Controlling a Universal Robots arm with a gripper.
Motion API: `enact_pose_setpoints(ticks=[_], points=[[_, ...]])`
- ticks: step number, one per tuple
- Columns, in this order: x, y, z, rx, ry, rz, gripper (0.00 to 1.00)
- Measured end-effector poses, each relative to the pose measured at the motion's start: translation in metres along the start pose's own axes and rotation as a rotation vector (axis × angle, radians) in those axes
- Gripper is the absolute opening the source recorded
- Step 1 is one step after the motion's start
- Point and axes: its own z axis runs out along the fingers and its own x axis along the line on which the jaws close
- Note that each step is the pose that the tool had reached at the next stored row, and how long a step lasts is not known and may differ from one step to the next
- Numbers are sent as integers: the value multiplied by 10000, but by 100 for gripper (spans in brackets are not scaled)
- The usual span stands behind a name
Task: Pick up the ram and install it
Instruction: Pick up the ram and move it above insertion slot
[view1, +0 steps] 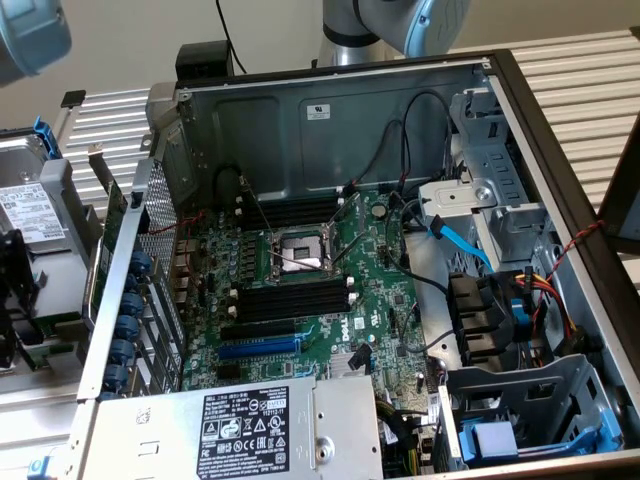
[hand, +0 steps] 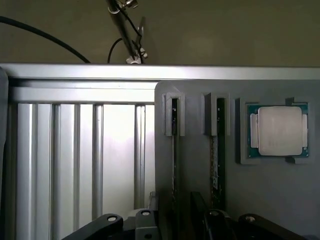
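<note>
Two ram sticks stand on edge in the slots of a grey holder (hand: 195, 150). One ram stick (hand: 174, 150) runs straight down between my gripper's fingers, and the other ram stick (hand: 215, 170), showing dark green, lies just beside it. My gripper (hand: 175, 222) is open, one finger (hand: 147, 220) on each side of the first stick, and I cannot tell whether it touches it. In the exterior view the open computer case holds the motherboard (view1: 380, 300) with long black memory slots (view1: 295, 300) below the processor socket (view1: 300, 250) and more slots (view1: 290, 210) above it.
A processor chip (hand: 280, 131) rests in a recess of the holder. Ribbed aluminium table rails (hand: 75, 160) lie beside the holder. In the case are a power supply (view1: 250, 430), a blue expansion slot (view1: 258, 348), loose cables (view1: 440, 290) and drive cages (view1: 530, 400).
</note>
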Motion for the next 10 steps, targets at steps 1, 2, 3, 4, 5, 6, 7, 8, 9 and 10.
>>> enact_pose_setpoints(ticks=[1, 2, 3, 4, 5, 6, 7, 8, 9, 10], points=[[0, 0, 1, 0, 0, 0, 36], [0, 0, 2, 1, -1, 1, 36], [0, 0, 3, 2, -1, 1, 29], [0, 0, 3, 2, -1, 1, 23], [0, 0, 3, 2, -1, 0, 17], [-1, 0, 3, 2, -1, 1, 17], [0, 0, 3, 1, -1, 1, 12], [0, 0, 2, 2, 1, 1, 12], [-1, 0, -2, 4, 0, 1, 12], [-1, 0, -14, 2, 2, 0, 12]])
